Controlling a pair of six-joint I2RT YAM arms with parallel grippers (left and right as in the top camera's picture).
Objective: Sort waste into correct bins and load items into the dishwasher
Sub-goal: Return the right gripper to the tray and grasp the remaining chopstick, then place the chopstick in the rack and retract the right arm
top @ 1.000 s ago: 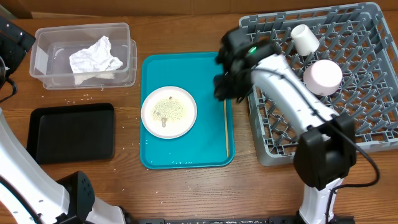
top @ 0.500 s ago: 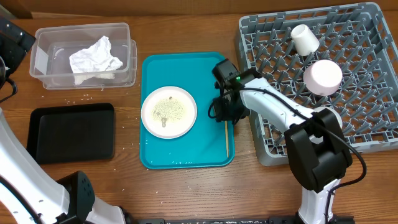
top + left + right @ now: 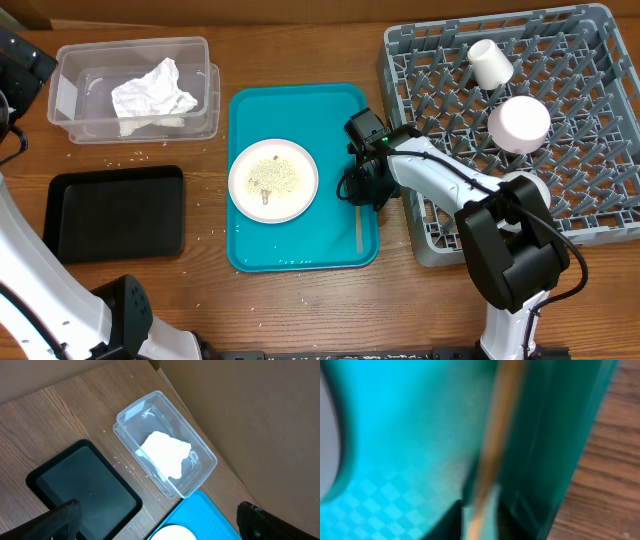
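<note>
A white plate point(image 3: 273, 180) with pale rice scraps lies on the teal tray point(image 3: 300, 250). A thin wooden stick point(image 3: 359, 230) lies along the tray's right rim. My right gripper point(image 3: 361, 190) is down on it. In the blurred right wrist view the gripper point(image 3: 481, 521) is closing around the stick point(image 3: 495, 435). The crumpled napkin point(image 3: 152, 93) lies in the clear tub point(image 3: 70, 60). The black tray point(image 3: 115, 212) is bare. A white cup point(image 3: 490, 62) and a round white dish point(image 3: 518, 122) sit in the grey rack point(image 3: 600, 180). My left gripper point(image 3: 162, 522) is open, high above the tub point(image 3: 200, 455).
Loose rice grains point(image 3: 130, 156) are scattered on the wood between the tub and the black tray. The rack's left wall stands right next to my right gripper. No red wrapper or metal bowl is in view.
My right gripper came down from the rack's edge onto the tray's right rim and is closing around the stick. The teal tray and the stick shifted slightly. The left arm has not moved.
</note>
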